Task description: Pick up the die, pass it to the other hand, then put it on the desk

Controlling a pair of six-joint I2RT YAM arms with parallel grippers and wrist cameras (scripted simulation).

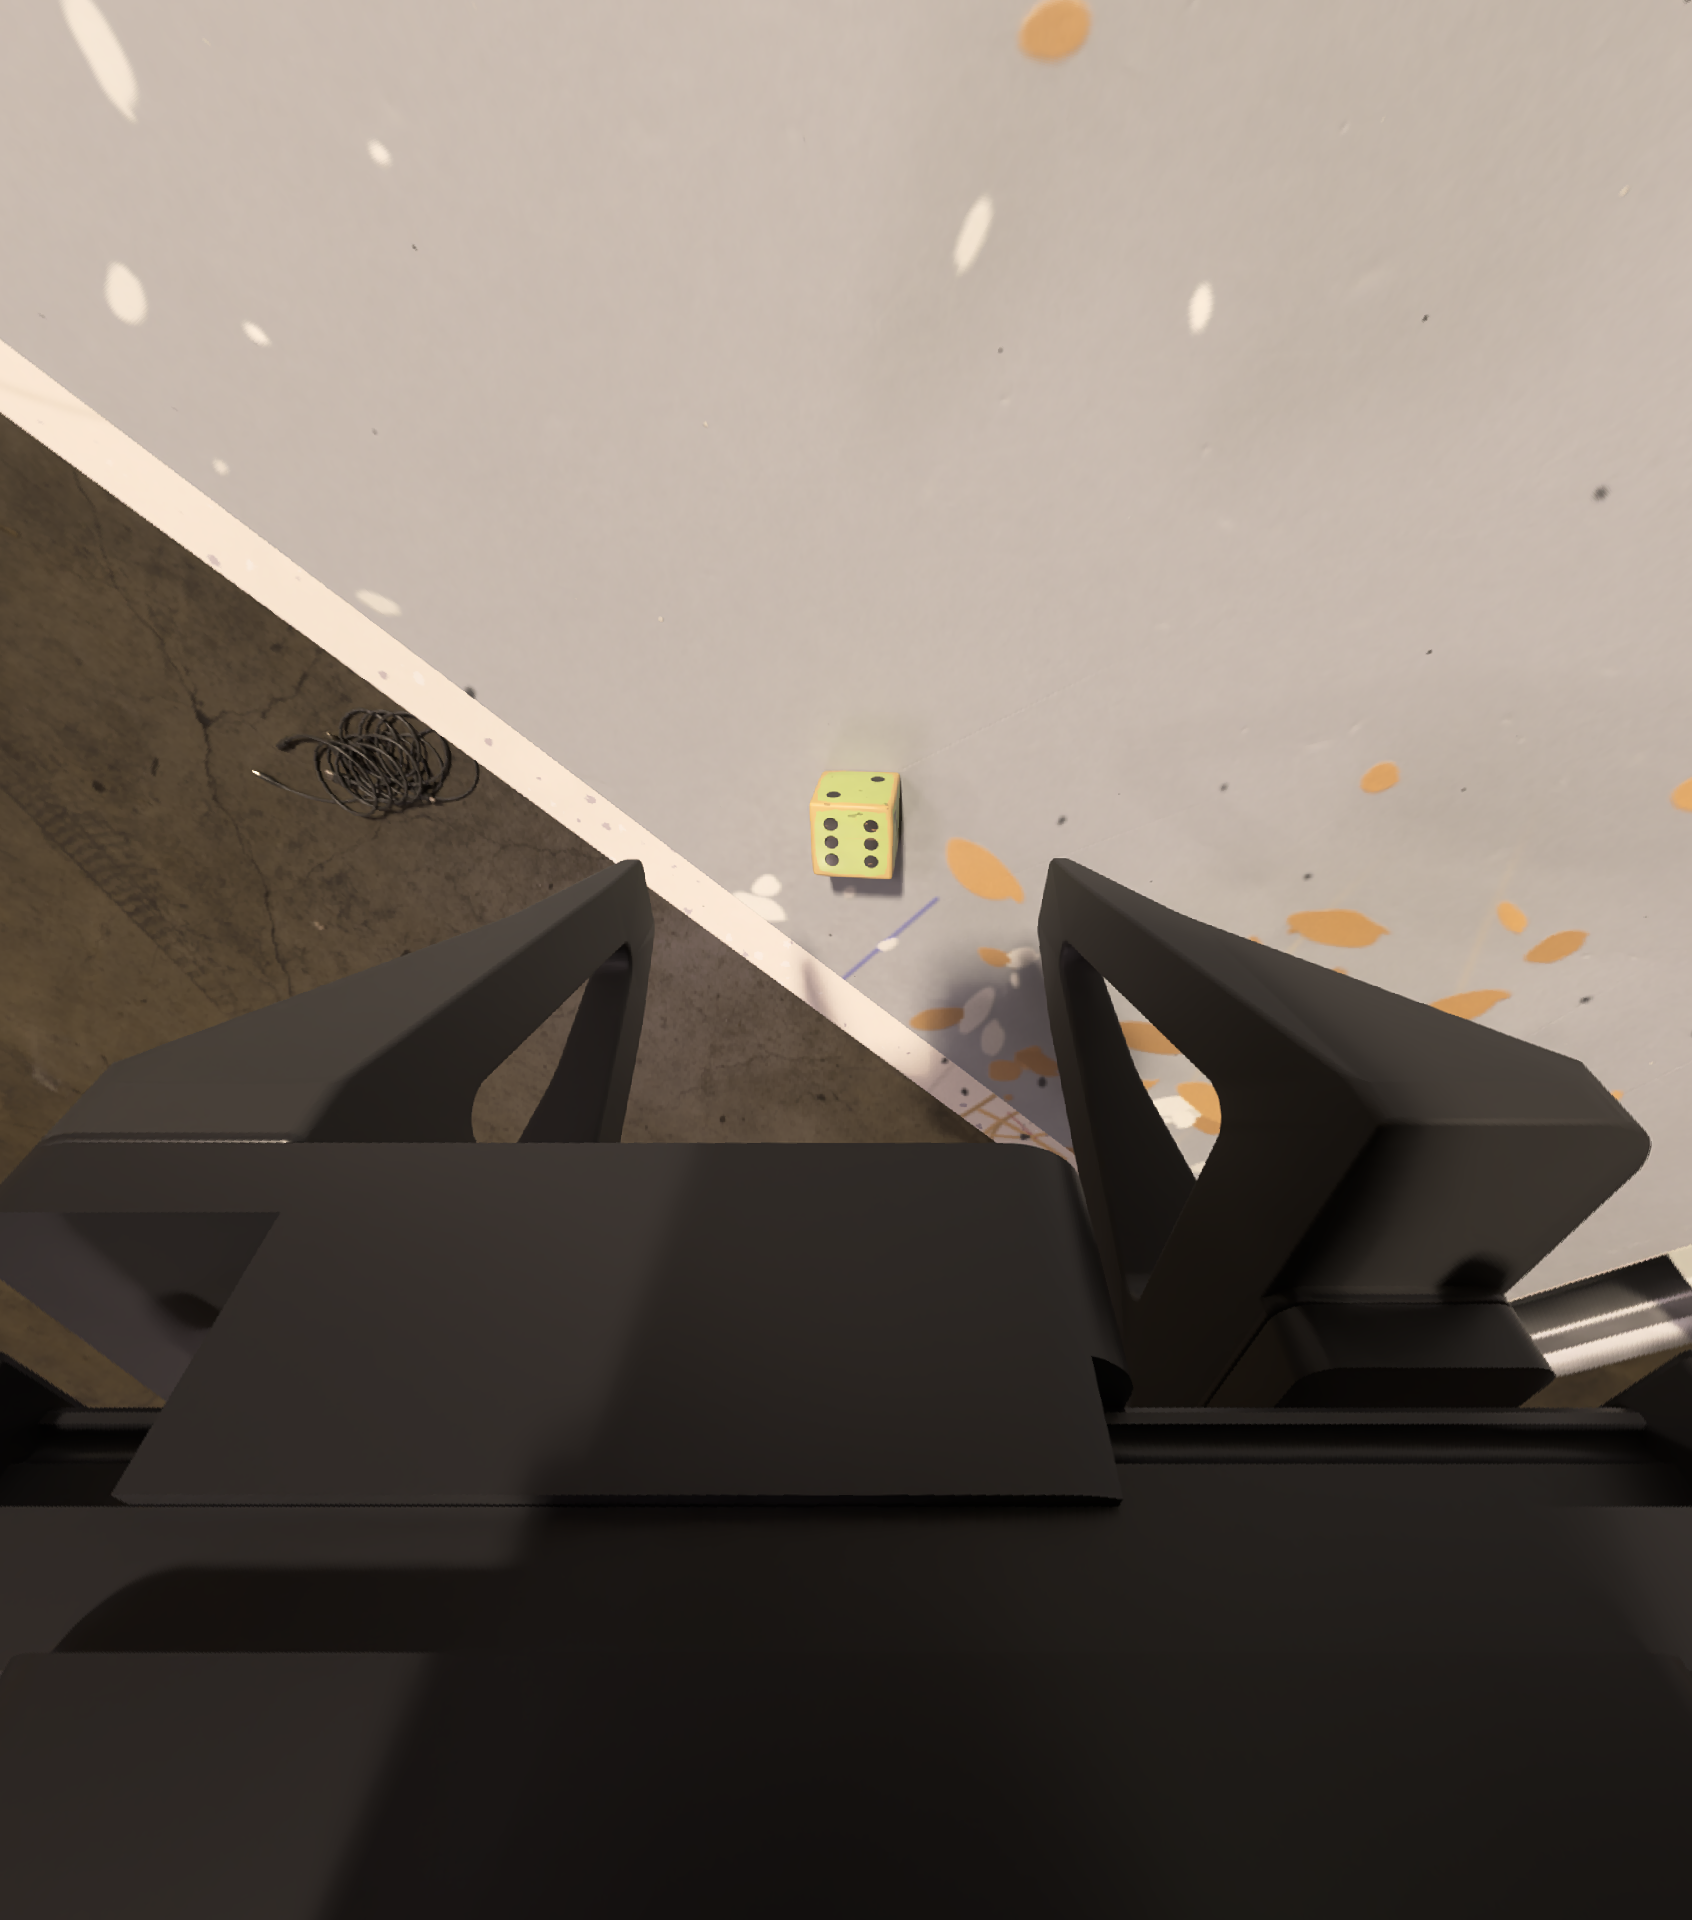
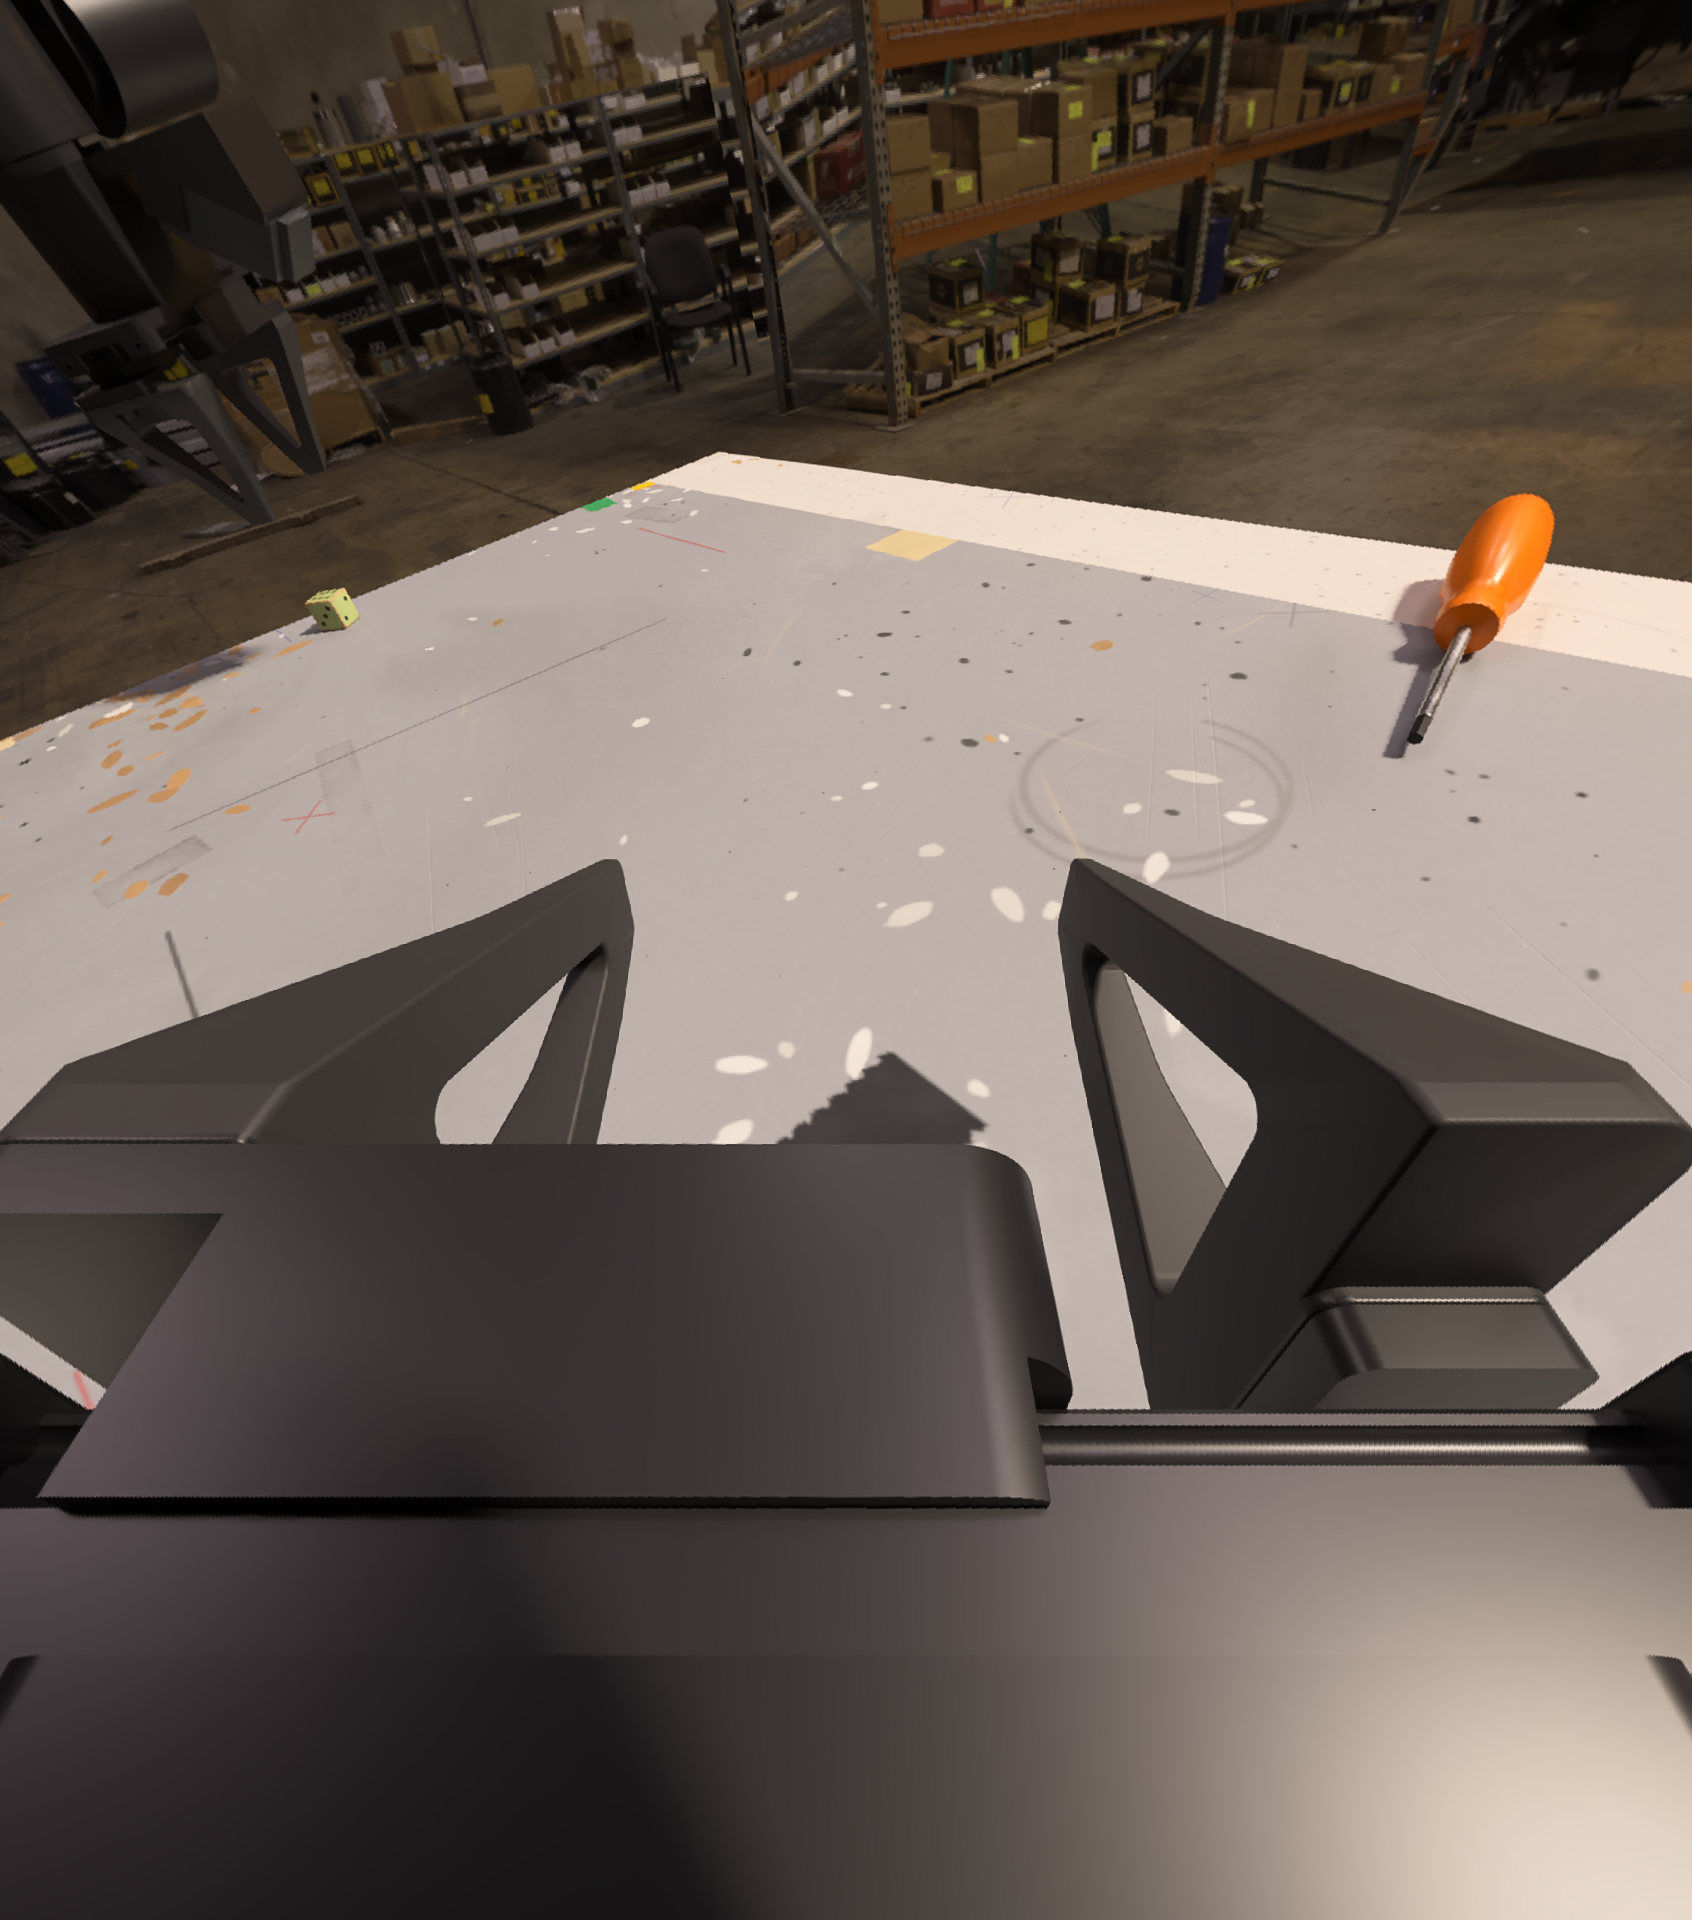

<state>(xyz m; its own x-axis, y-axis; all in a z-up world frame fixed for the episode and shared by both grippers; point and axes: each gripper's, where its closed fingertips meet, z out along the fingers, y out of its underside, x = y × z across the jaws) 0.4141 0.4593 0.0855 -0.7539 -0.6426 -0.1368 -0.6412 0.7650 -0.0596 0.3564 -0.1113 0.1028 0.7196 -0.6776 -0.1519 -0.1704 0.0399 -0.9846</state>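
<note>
A small yellow-green die (image 1: 855,827) with black pips sits on the grey paint-speckled desk (image 1: 1133,468), close to its white edge. My left gripper (image 1: 842,883) hangs above it, open and empty, with the die showing just beyond the gap between the fingertips. In the right wrist view the die (image 2: 333,609) lies far off at the desk's left edge, with the left arm (image 2: 187,312) high above it. My right gripper (image 2: 842,883) is open and empty above the middle of the desk (image 2: 821,727).
An orange-handled screwdriver (image 2: 1476,603) lies at the desk's far right edge. The white desk edge (image 1: 530,748) runs diagonally beside the die, with concrete floor and a coil of black cable (image 1: 385,764) below. Warehouse shelving (image 2: 1029,187) stands beyond the desk.
</note>
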